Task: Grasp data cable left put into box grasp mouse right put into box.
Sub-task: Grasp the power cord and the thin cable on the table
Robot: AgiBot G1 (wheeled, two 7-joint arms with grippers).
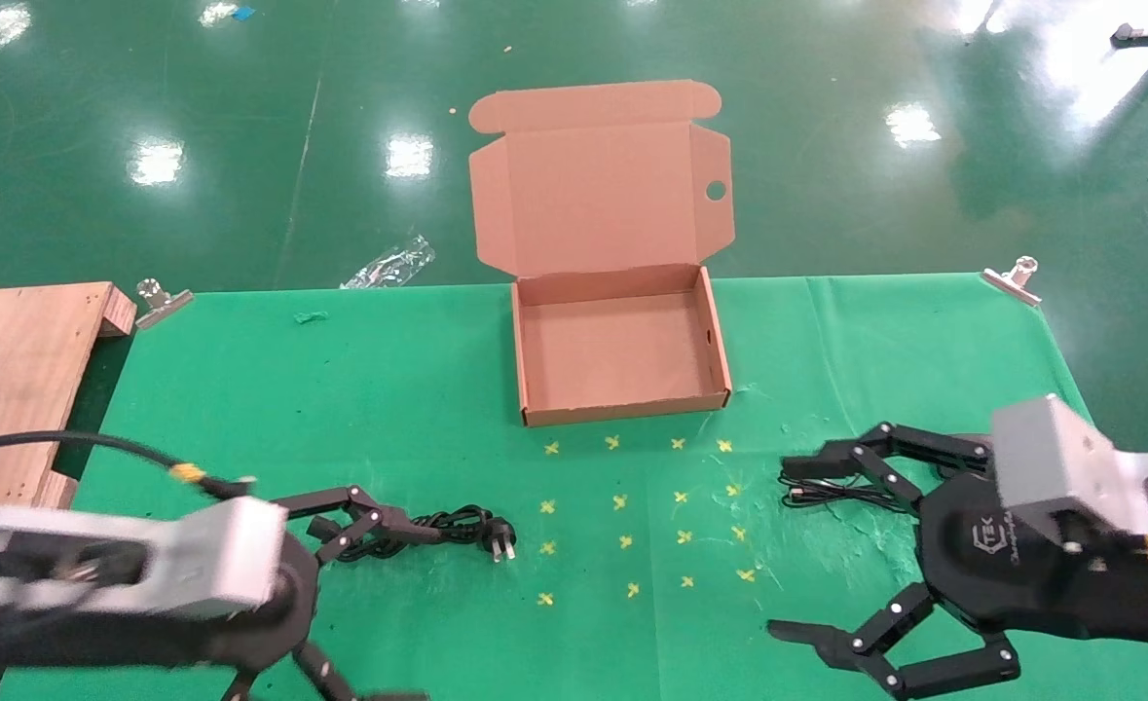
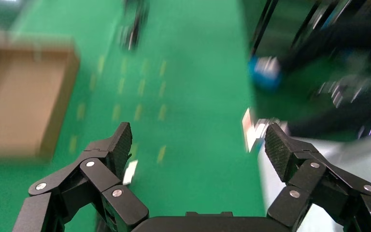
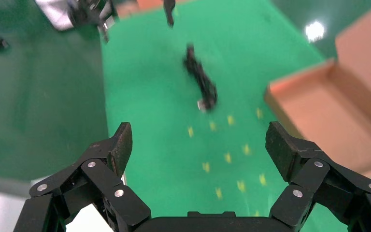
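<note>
The box (image 1: 622, 409) stands open at the table's far middle, its lid (image 1: 598, 190) tilted back; it also shows in the right wrist view (image 3: 338, 104) and the left wrist view (image 2: 19, 101). The data cable (image 1: 437, 531) lies coiled at front left, plug end toward the middle, and appears again as a dark bundle (image 3: 200, 79). My left gripper (image 1: 418, 613) is open, its upper finger right over the coil. My right gripper (image 1: 780, 550) hangs open at front right. The mouse is hidden behind it; only its thin cord (image 1: 817, 495) shows under the upper finger.
Yellow cross marks (image 1: 632, 506) dot the green cloth between the grippers. A wooden board (image 1: 18, 370) lies at the far left edge. Metal clamps (image 1: 160, 297) (image 1: 1012, 277) hold the cloth's back corners. Clear plastic wrap (image 1: 388, 263) lies on the floor behind.
</note>
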